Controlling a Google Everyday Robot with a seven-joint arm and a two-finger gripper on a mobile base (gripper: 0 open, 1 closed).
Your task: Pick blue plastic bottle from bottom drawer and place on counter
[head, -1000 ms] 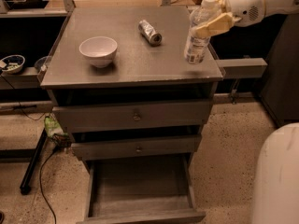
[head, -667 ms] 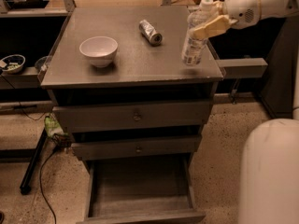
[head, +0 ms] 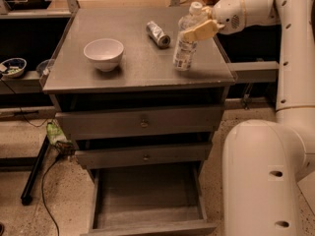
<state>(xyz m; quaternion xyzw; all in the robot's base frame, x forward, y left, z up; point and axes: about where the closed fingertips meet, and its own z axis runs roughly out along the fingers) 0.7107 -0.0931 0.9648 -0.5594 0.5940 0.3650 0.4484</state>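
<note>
The blue plastic bottle (head: 185, 43), clear with a white cap and a pale label, leans slightly at the right side of the counter (head: 138, 70), its base at the surface. My gripper (head: 198, 31) reaches in from the right and is shut on the bottle's upper half, with a cream finger (head: 202, 30) across its shoulder. The bottom drawer (head: 147, 195) is pulled open below, and its bare plank floor holds nothing.
A white bowl (head: 103, 53) stands left of centre on the counter. A short silver can (head: 158, 34) lies on its side behind the bottle. My white arm and base (head: 261, 171) fill the right side. A black stand leg and cables (head: 37, 173) lie on the floor at left.
My gripper has carried the bottle a little to the left over the counter. My arm's lower body now fills more of the right side. The bowl and can have not moved.
</note>
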